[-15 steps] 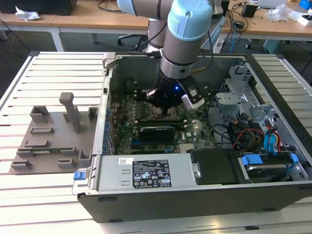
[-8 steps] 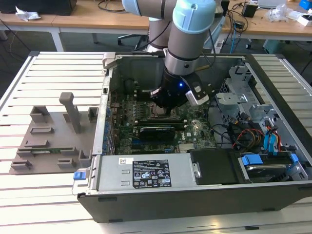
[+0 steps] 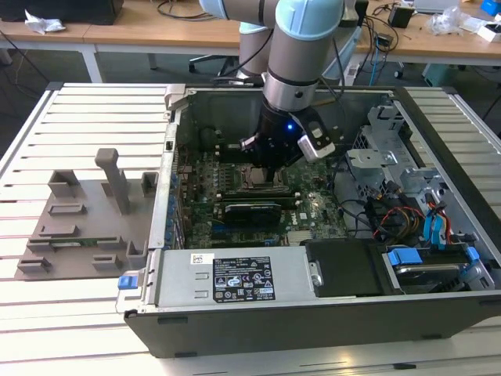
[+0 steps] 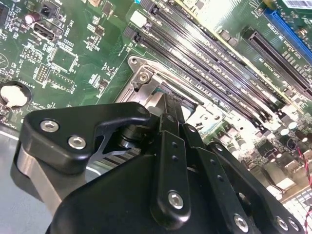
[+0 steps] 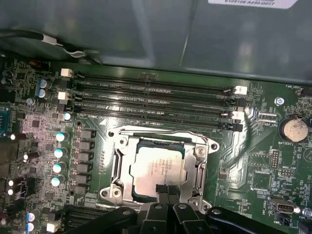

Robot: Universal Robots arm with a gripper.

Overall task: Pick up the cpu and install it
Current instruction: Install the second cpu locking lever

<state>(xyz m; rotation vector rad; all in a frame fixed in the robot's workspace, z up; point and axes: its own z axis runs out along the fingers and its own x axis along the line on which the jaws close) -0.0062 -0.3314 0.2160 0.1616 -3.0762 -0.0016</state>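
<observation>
The gripper (image 5: 168,197) is hovering just over the cpu (image 5: 155,170) sitting in the socket (image 5: 161,165); its fingers are clenched, holding nothing.

Pale silver-white cpu (image 5: 157,168) with faint dark print, green motherboard (image 5: 263,141) at its 3 o'clock, black memory slots (image 5: 156,100) at 12 o'clock, black gripper (image 4: 168,109), grey fixture plate (image 3: 78,223), blue drive clips (image 3: 405,257)
</observation>
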